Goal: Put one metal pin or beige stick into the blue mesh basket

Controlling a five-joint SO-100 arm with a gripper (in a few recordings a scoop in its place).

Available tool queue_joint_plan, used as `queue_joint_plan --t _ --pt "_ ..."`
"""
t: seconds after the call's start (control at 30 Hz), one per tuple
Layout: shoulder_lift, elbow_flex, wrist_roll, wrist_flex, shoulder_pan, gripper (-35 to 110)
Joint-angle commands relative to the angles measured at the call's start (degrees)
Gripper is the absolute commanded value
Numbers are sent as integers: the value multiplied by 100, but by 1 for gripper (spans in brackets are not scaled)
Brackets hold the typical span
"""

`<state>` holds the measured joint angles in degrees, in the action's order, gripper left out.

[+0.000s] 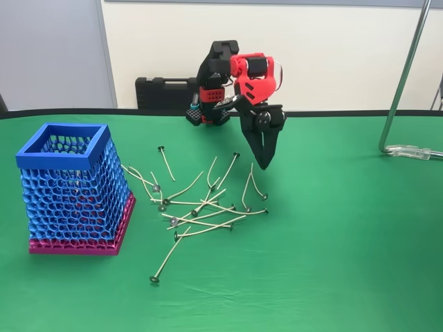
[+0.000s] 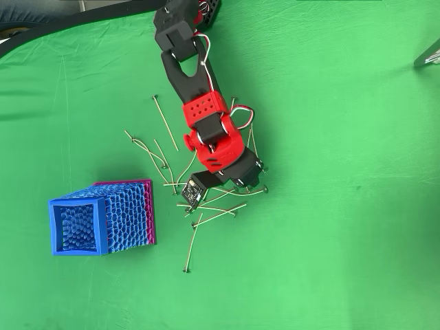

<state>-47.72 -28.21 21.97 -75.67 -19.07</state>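
Gripper [image 1: 265, 163], jaws nearly closed and empty, is poised above tangled beige sticks [image 1: 201, 211]; several may be lifted together, missing the blue mesh basket [image 1: 43, 158].

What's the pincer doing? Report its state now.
Pincer: closed, holding nothing, tips pointing down above the scattered sticks.

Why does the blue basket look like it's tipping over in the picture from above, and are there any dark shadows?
In the overhead view the blue mesh basket shows its side walls and seems to lean, because the camera sits off to one side of it; in the fixed view it stands upright. Light is soft and even in both views: faint shadows only under the gripper and sticks. Both pictures are sharp.
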Motion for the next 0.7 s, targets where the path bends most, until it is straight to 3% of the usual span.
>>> queue_joint_plan --t 0.0,0.67 --pt "18 378 -158 -35 -88 0" --pt "448 686 -905 -694 -255 0"
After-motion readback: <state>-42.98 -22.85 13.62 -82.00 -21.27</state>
